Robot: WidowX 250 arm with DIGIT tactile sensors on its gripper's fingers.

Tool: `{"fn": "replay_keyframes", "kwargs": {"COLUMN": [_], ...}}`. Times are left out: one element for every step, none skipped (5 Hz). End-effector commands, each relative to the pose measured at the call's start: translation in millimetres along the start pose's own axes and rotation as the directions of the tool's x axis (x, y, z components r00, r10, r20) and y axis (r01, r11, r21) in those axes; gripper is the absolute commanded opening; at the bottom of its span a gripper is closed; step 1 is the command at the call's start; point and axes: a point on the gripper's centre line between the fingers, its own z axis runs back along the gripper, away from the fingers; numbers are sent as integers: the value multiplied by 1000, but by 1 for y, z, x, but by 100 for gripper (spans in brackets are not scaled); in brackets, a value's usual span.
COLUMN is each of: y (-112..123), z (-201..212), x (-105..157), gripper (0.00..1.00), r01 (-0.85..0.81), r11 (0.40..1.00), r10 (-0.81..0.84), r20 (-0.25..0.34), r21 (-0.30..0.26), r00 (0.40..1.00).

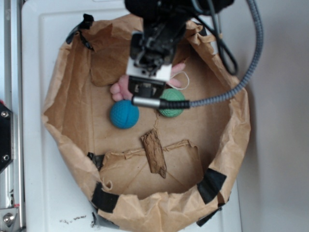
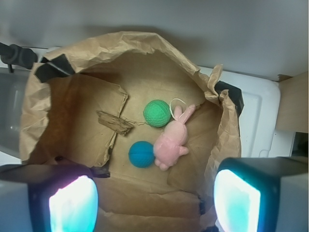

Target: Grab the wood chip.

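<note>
The wood chip (image 1: 154, 152) is a flat dark-brown piece of rough wood lying on the floor of a brown paper bag, on the seam between two folded flaps. In the wrist view it (image 2: 115, 122) lies left of the green ball. My gripper (image 1: 150, 57) hangs above the bag's far side, over the pink toy, well apart from the chip. In the wrist view the gripper (image 2: 154, 200) is open and empty, its two pads (image 2: 73, 205) glowing cyan at the bottom corners.
The paper bag (image 1: 55, 87) has tall crumpled walls held with black tape. Inside lie a blue ball (image 1: 124, 114), a green ball (image 1: 172, 102) and a pink plush rabbit (image 2: 172, 140). A grey cable (image 1: 241, 79) loops over the bag's right side. The bag stands on a white tray (image 1: 43, 29).
</note>
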Motion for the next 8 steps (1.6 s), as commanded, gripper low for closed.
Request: {"fn": "replay_keyframes", "kwargs": {"y": [3, -3, -21, -47, -70, -51, -44, -27], "z": [-31, -65, -82, -107, -129, -121, -116, -85], "x": [-1, -13, -27, -32, -36, 12, 41, 37], "gripper": [100, 100, 100, 100, 100, 100, 100, 100], "r01": [250, 423, 511, 575, 623, 625, 630, 638], "r11": [967, 900, 850, 804, 764, 770, 769, 767], "r10": [-248, -415, -502, -565, -612, -618, -626, -641], "r20": [-47, -92, -94, -104, -114, -88, -73, 40], "r21": [44, 102, 125, 152, 170, 130, 112, 74], "r00": [968, 905, 859, 818, 782, 781, 777, 766]}}
